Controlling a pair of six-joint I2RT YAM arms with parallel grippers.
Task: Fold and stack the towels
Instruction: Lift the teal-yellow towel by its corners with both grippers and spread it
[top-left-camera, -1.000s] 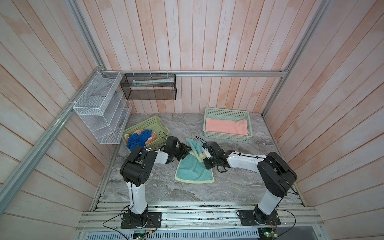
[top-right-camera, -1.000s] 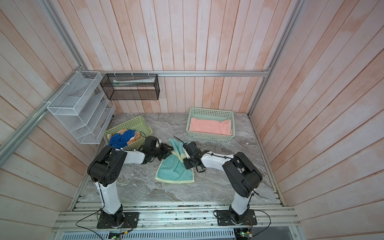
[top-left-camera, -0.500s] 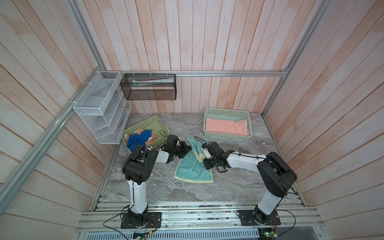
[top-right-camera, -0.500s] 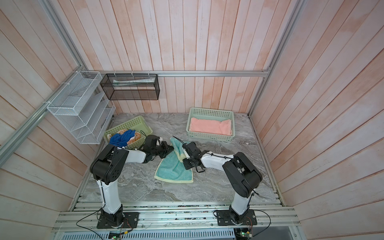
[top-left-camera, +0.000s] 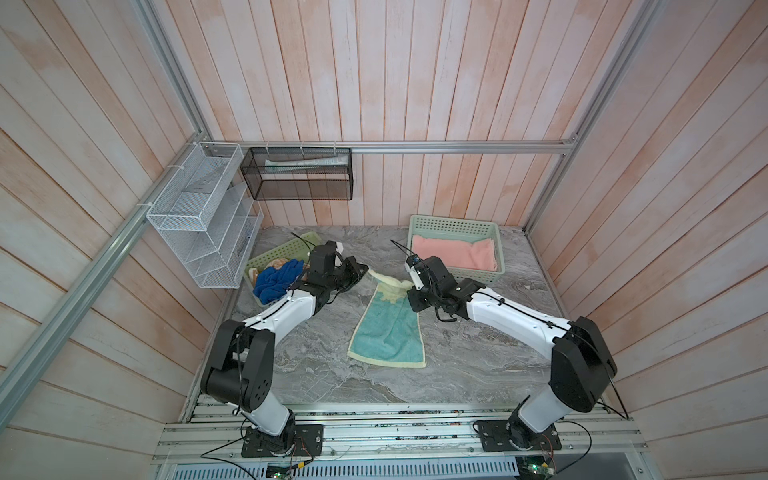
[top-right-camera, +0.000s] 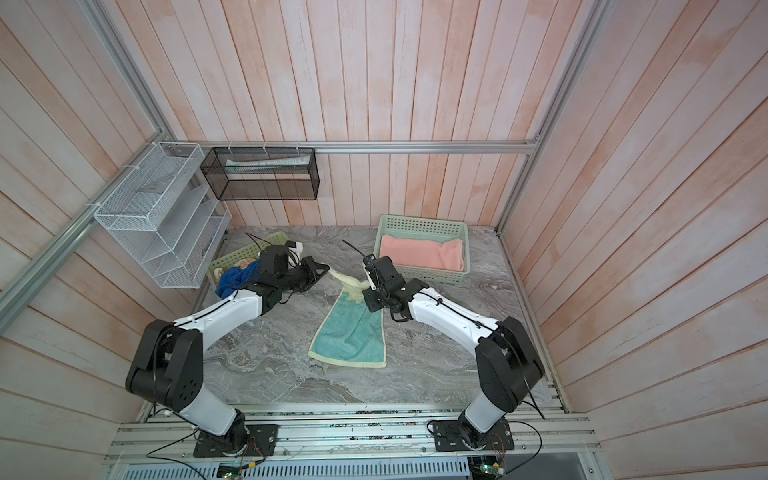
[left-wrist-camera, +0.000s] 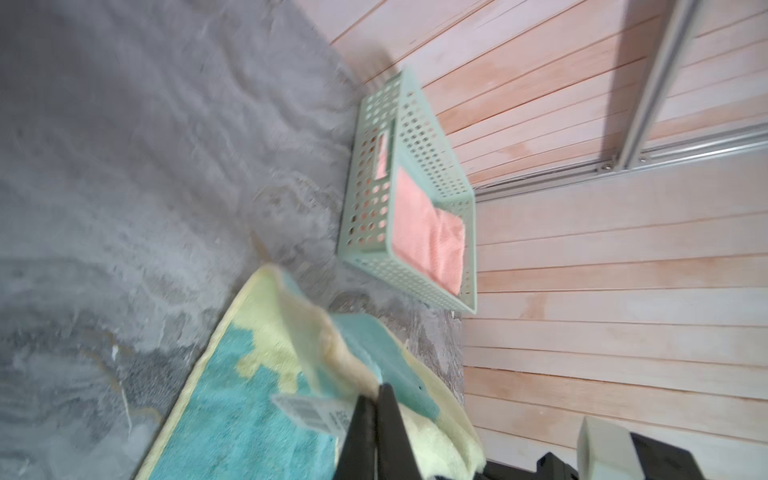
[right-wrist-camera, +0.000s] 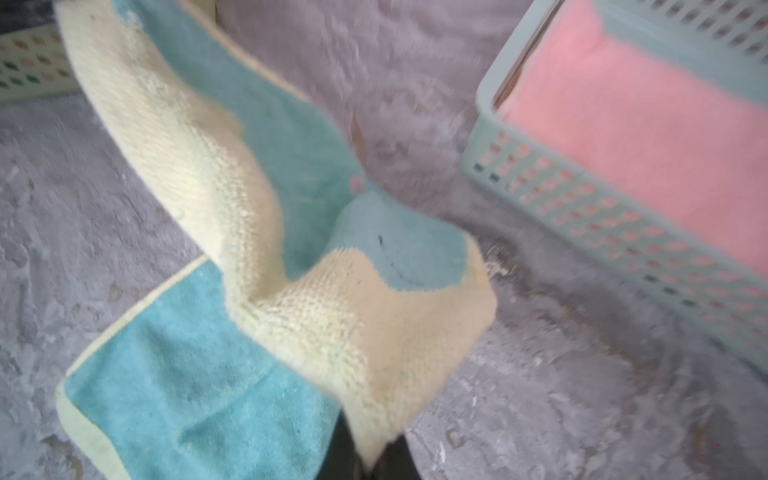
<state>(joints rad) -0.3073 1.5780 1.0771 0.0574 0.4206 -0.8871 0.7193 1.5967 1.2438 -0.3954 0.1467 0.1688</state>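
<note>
While left end effector (left-wrist-camera: 377, 399), right end effector (right-wrist-camera: 368, 461) pinch whale towel (top-left-camera: 388, 332) corners, rest lies flat.

A grey marble-patterned table (top-left-camera: 478, 365) is recorded. A pale green basket (top-left-camera: 455, 225) is set in the far right corner. A yellow-green basket (top-left-camera: 272, 258) is set against the left edge, near the far left corner. A teal and yellow towel (top-left-camera: 388, 338) is spread near the centre. Its near end is laid flat on the table and its far end is raised clear of it.
</note>
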